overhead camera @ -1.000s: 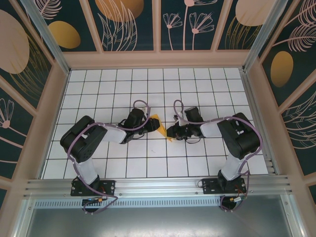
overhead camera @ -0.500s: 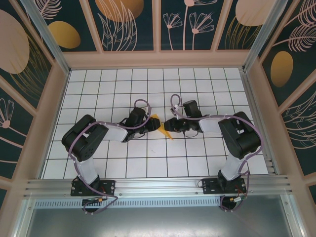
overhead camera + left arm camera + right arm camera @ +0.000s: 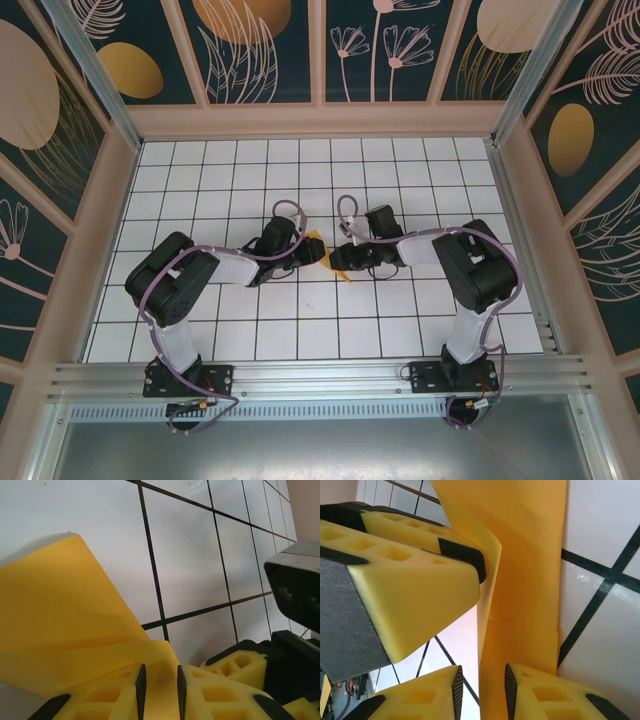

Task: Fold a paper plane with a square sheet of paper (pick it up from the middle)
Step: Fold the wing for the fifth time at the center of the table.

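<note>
Here the bench [image 3: 200, 190] is a white surface ruled into square tiles by thin black lines, glossy enough in the wrist views to carry soft reflections. Pale pinkish frames [image 3: 320, 120] wall it in on three sides. They hold dark teal panels [image 3: 400, 80] painted with orange ovals [image 3: 130, 70] and pale leaf and flower outlines. An aluminium rail [image 3: 320, 378] runs along the near edge. Near the middle of the bench the orange-yellow sheet of paper [image 3: 318, 248], partly folded, spans the gap between the two arms' ends. The left gripper [image 3: 160, 687] is partly open at one folded end, with paper filling the space between its pads. The right gripper [image 3: 482, 687] stands narrowly apart around a strip of the paper, which lies against one pad while a sliver of background shows beside the other.
</note>
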